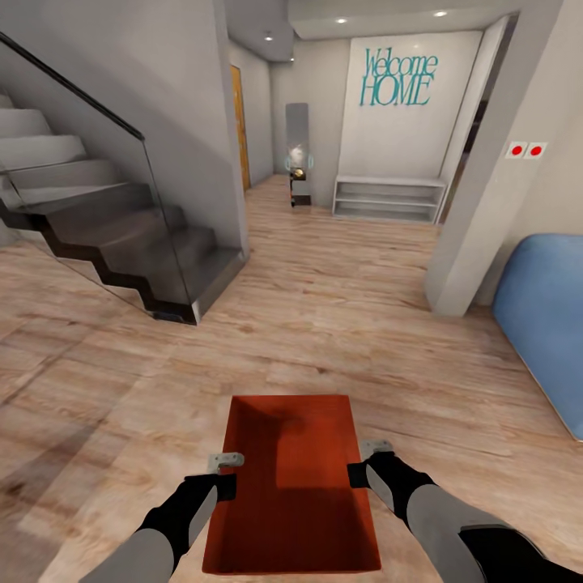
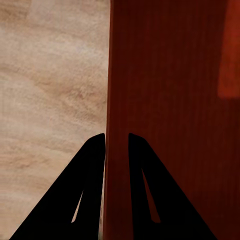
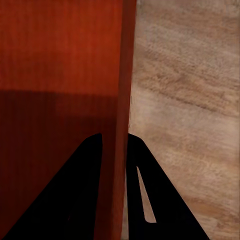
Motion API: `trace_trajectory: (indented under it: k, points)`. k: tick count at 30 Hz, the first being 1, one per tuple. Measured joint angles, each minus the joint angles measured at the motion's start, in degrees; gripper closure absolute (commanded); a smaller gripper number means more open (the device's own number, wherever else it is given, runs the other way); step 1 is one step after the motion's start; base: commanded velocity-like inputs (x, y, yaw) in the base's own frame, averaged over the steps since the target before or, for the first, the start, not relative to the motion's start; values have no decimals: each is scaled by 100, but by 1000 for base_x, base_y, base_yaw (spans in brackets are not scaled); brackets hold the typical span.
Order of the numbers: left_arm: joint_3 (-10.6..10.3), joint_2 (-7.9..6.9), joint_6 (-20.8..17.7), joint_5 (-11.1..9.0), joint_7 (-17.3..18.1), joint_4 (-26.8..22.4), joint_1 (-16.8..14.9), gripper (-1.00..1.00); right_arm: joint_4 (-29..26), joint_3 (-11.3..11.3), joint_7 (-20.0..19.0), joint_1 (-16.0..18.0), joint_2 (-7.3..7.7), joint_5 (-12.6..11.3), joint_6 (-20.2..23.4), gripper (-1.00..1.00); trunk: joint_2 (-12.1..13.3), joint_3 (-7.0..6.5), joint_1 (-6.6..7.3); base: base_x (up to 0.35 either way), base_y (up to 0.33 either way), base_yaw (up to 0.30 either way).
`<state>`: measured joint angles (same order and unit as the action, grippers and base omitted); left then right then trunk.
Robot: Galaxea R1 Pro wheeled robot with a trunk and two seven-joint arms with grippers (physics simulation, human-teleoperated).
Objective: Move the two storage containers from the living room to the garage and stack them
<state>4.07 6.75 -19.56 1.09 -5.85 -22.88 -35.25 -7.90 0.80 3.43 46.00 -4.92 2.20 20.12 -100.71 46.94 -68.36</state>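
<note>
The light wood-plank floor (image 1: 340, 308) fills most of the head picture. A dark staircase (image 1: 97, 219) with a glass side stands at the upper left. At the top middle a white wall (image 1: 405, 105) has blue-green words that read "Welcome HOME", with a low white shelf (image 1: 389, 198) under it. A blue sofa (image 1: 542, 316) pokes in at the right edge. Two small red dots (image 1: 526, 150) sit on the pillar at the upper right.

At the bottom middle I hold one red-orange storage container (image 1: 295, 478) between my arms, above the wood floor. My left gripper (image 1: 224, 474) pinches its left wall, with one finger (image 2: 82, 195) outside and one inside. My right gripper (image 1: 366, 463) pinches its right wall the same way, its fingers (image 3: 150, 190) pressed on both sides of the thin rim.
</note>
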Motion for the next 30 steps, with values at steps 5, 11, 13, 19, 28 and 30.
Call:
trace_trajectory:
  k: [5, 11, 13, 19, 28, 30]
  points:
    - [1, 0, 1, 1, 1, 0, 1, 100, 0, 1, 0, 0, 0, 0, 0, 100, 0, 0, 0, 346, 118, 0]
    - [1, 2, 5, -2, -2, 0, 1, 100, -2, 3, -2, 0, 1, 0, 0, 100, 0, 0, 0, 346, 118, 0]
    - [3, 1, 11, -2, 1, 0, 3, 100, -4, 10, 1, 0, 1, -5, -1, 100, 0, 0, 0, 346, 116, 0]
    - [0, 6, 11, -3, -8, 1, -1, 100, -8, 10, -7, 0, 6, -5, 0, 100, 0, 0, 0, 347, 68, 0]
    - [2, 10, 16, -4, -12, 2, 1, 100, -10, 13, -11, -1, 9, -3, 0, 100, 0, 0, 0, 348, 7, -67]
    - [3, 10, 21, -4, -11, 3, 0, 100, -11, 14, -12, 2, 10, -2, 0, 100, 0, -2, 0, 348, 1, -211]
